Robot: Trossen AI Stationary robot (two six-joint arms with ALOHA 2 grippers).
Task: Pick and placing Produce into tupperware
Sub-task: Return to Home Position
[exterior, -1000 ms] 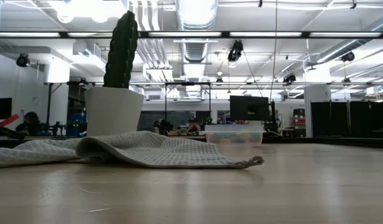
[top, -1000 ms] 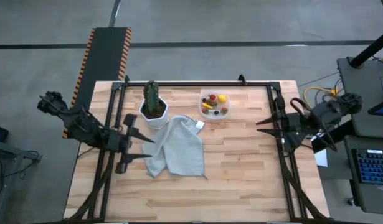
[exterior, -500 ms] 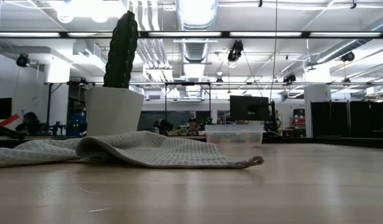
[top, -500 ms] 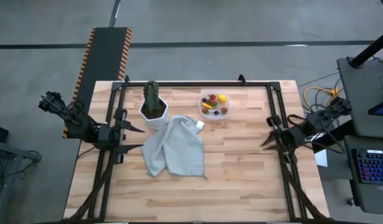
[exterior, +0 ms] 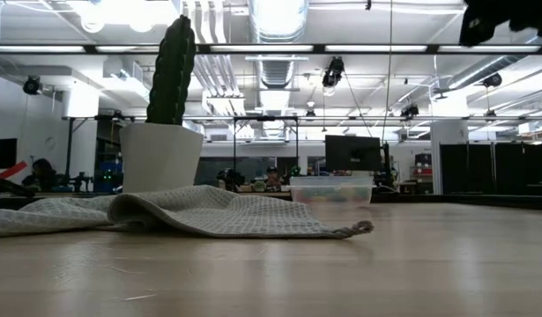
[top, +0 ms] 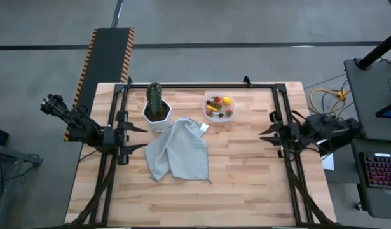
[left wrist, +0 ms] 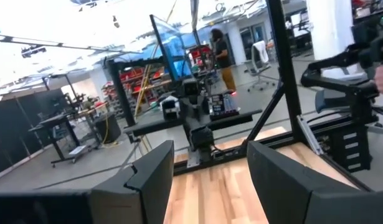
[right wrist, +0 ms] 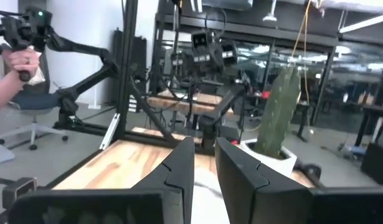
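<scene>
Clear plastic rounded-square tupperware point(top: 219, 107): stands upright, mouth open upward, at the far side of the wooden counter point(top: 246, 184), near the green cactus in a white pot point(top: 157, 109) and well apart from both arms.
Tiny toy produce point(top: 217, 105): all we can find lies inside the tupperware, including a yellow lemon point(top: 227, 100).
Long axis: the yellow-orange elongated piece point(top: 211, 108) seems to lie flat and slanted in the tub. It is too small to tell which end leads. The tub is near square, with no long axis.
Left gripper point(top: 144, 138): at the counter's left edge beside the crumpled grey cloth point(top: 179, 151), pointing inward, fingers point(left wrist: 151, 180) partly open, grasping nothing.
Right gripper point(top: 264, 136): at the right edge, pointing inward, fingers point(right wrist: 179, 168) narrowly parted, nothing between them.
Why so: we judge the loading done. Both arms sit at the edges as for parking, away from tub, cloth and cactus.
</scene>
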